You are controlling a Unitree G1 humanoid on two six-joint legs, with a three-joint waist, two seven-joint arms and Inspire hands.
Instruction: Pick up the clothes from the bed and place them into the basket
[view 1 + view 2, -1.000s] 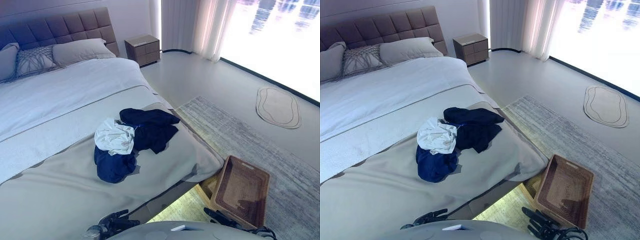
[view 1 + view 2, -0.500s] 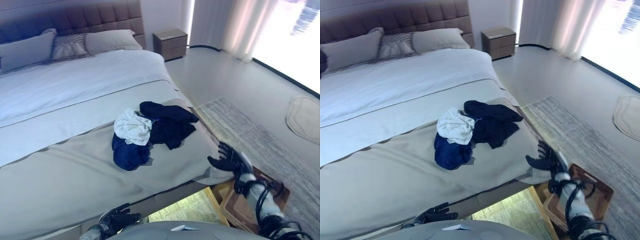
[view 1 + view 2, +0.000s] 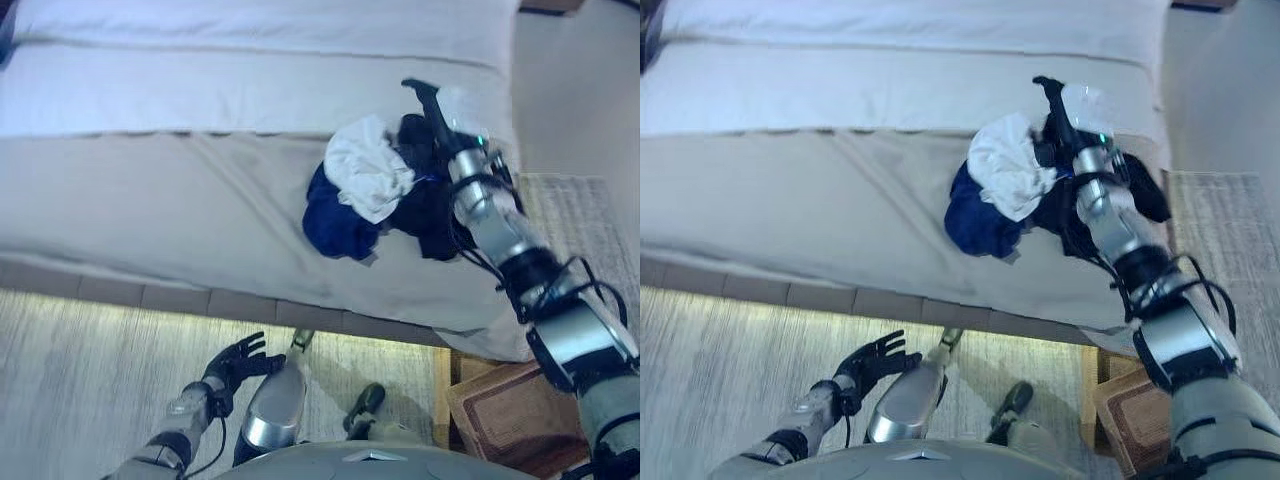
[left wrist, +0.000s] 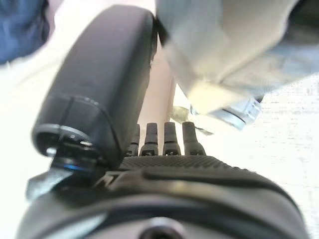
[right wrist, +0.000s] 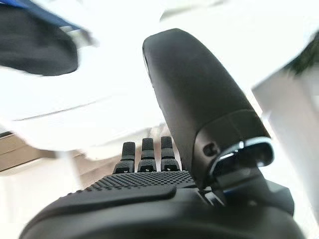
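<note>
A heap of clothes lies near the bed's (image 3: 150, 200) foot corner: a white garment (image 3: 368, 178) on top, a navy one (image 3: 335, 225) under it, and a black one (image 3: 432, 205) beside them. My right hand (image 3: 437, 115) is stretched out over the far side of the heap, above the black garment, fingers straight and open, holding nothing. In the right wrist view its fingers (image 5: 144, 154) point straight ahead. The left hand (image 3: 235, 365) hangs low over the floor in front of the bed, open and empty. A brown woven basket (image 3: 510, 420) stands on the floor at the lower right.
The bed's front edge (image 3: 200, 300) runs across the view, between me and the clothes. A pale striped rug (image 3: 90, 390) covers the floor before it. White bedding (image 3: 250, 60) lies beyond the heap.
The camera has tipped down and forward. My right arm has risen from beside the bed's corner and reached out over the clothes heap. The left hand stays low.
</note>
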